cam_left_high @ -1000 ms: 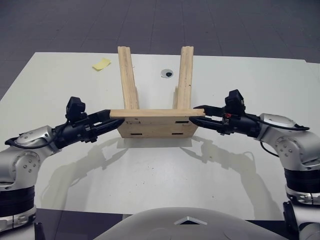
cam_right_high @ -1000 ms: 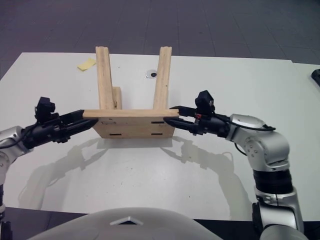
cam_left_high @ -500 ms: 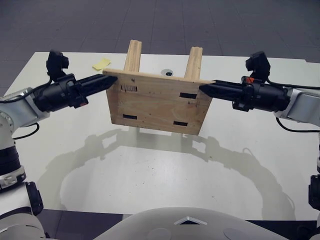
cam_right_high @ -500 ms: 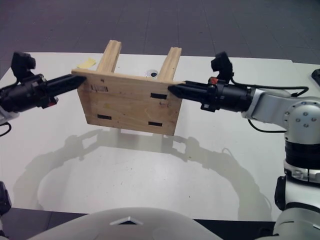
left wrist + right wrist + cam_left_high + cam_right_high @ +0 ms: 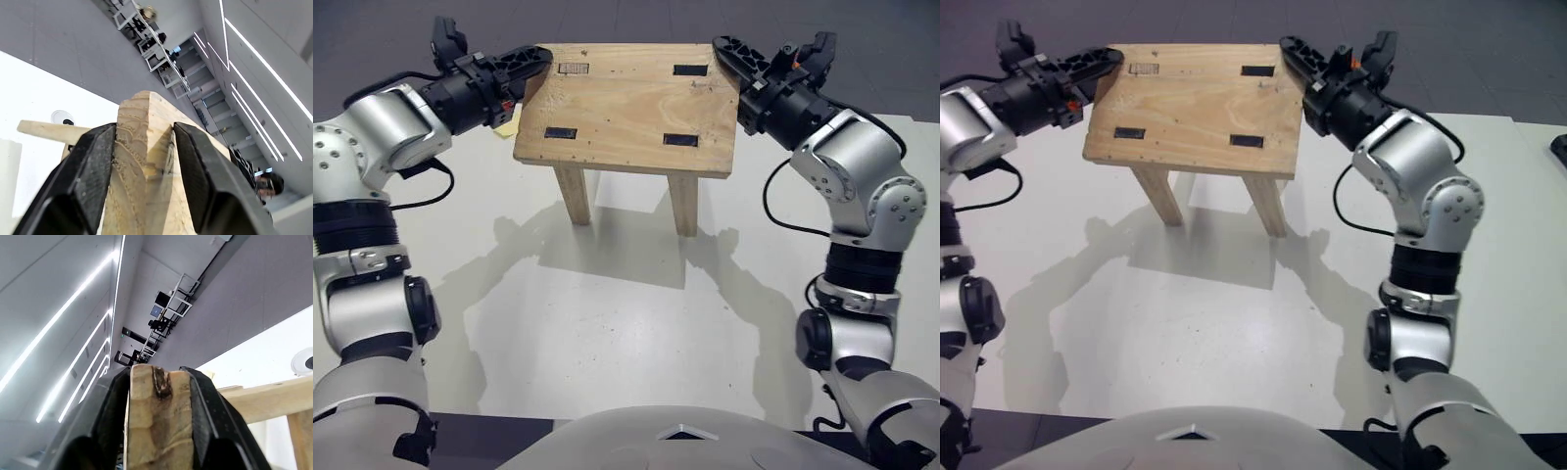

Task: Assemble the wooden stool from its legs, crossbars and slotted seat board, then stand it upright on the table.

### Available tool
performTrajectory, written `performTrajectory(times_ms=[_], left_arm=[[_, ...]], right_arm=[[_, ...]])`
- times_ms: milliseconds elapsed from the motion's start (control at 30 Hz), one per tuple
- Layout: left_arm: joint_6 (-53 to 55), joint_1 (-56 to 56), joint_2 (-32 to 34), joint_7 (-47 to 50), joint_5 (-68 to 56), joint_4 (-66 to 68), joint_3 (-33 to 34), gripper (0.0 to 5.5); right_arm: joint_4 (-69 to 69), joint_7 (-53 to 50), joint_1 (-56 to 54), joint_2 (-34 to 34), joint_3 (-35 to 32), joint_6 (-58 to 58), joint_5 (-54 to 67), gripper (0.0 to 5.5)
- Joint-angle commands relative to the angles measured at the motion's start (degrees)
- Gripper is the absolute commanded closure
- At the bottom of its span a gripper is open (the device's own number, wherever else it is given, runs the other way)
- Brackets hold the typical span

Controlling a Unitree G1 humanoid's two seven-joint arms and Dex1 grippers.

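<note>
Stool (image 5: 626,103) in left gripper (image 5: 144,131), right gripper (image 5: 156,373)

One stool (image 5: 628,147) — one seat board (image 5: 626,98), four slots (image 5: 561,132), two legs (image 5: 576,196) visible — one table (image 5: 607,333).

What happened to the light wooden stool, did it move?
Yes. Against the white table, the light wooden stool has tipped upright: its legs lay along the table before, and now point down at it.
</note>
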Motion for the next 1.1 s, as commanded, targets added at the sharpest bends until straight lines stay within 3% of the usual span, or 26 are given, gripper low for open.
performTrajectory(times_ms=[33,100,367,400,700,867,1000,1100], left_arm=[[4.8,-11.4,-15.5,2.4,-1.1,9.2,-1.4,3.76],[3.4,-12.2,-16.5,2.4,2.3,12.7,0.0,3.83],[1.7,-11.5,-17.1,-5.0,12.3,12.7,2.5,5.07],[2.1,-11.2,-17.3,-6.0,13.1,11.8,2.5,5.21],[1.7,-5.3,-17.7,-13.5,20.3,-1.5,1.2,3.59],[-11.5,-0.8,-17.5,-20.3,32.8,-10.3,-0.6,2.75],[-25.4,3.6,-19.1,-24.0,43.8,-17.6,-2.0,2.02],[-36.9,5.2,-22.6,-24.0,48.3,-21.8,1.3,1.56]], right_arm=[[8.2,-7.1,-12.7,11.4,3.2,-4.1,2.5,4.11],[11.9,-9.0,-13.7,12.3,2.3,-6.1,-0.6,4.13],[18.7,-8.9,-12.0,11.7,0.2,-6.2,-8.6,4.14],[19.4,-7.7,-11.5,11.1,0.0,-5.6,-9.6,3.77],[18.9,5.0,-4.4,5.8,0.3,0.3,-22.3,2.34],[13.1,16.3,-1.6,3.4,2.5,-0.9,-33.6,1.6],[6.2,26.1,1.3,-0.7,8.4,-5.5,-49.1,0.91],[3.7,32.1,1.6,-1.4,8.9,-10.2,-56.6,0.47]])
